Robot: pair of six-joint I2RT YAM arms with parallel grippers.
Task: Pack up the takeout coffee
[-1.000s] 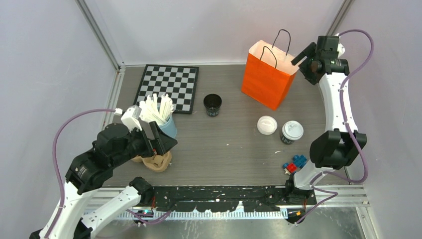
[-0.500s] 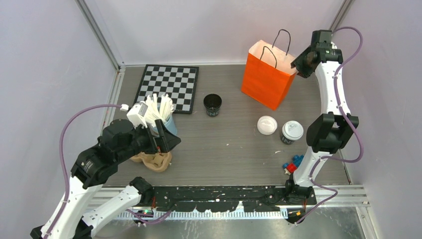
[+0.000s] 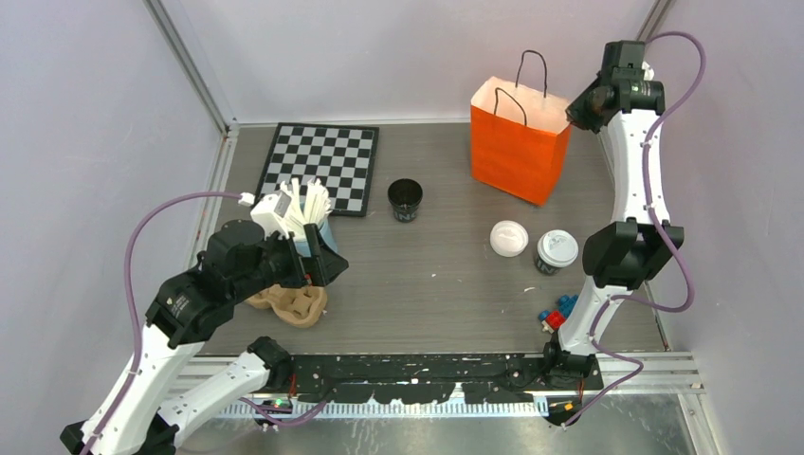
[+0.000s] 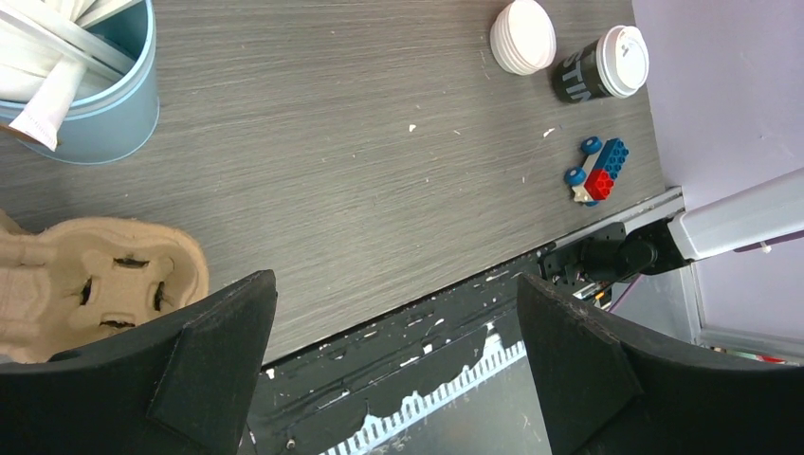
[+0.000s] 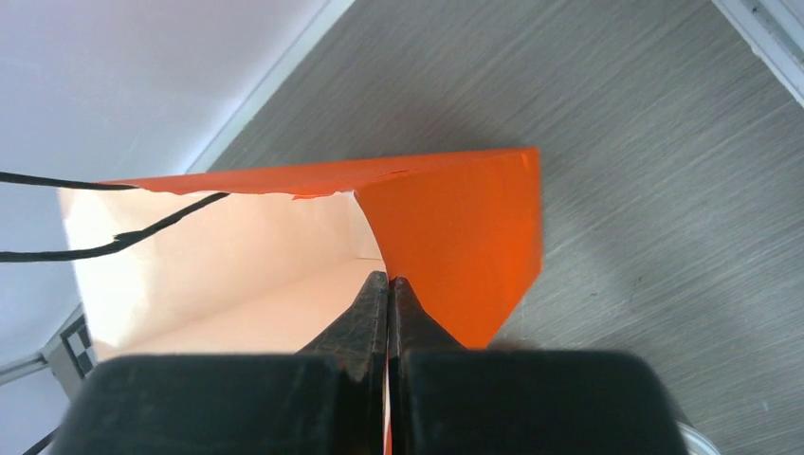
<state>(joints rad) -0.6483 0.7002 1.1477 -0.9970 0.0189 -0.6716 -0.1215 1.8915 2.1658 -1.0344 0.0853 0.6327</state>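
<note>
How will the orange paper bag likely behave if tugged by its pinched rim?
The orange paper bag is thin-walled and looks empty inside, so it is probably light and apt to slide or tip. The right fingers pinch only one rim edge, so the paper may flex or crease rather than move stiffly.

Cardboard cup carrier (image 3: 299, 305) — partly hidden under the left arm (image 3: 204, 294)

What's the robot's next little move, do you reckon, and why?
Probably the right arm lifts and pulls the orange bag toward the table's middle: the right gripper is pinched shut on the orange bag rim, holding it, while the capped cup waits unpacked.
</note>
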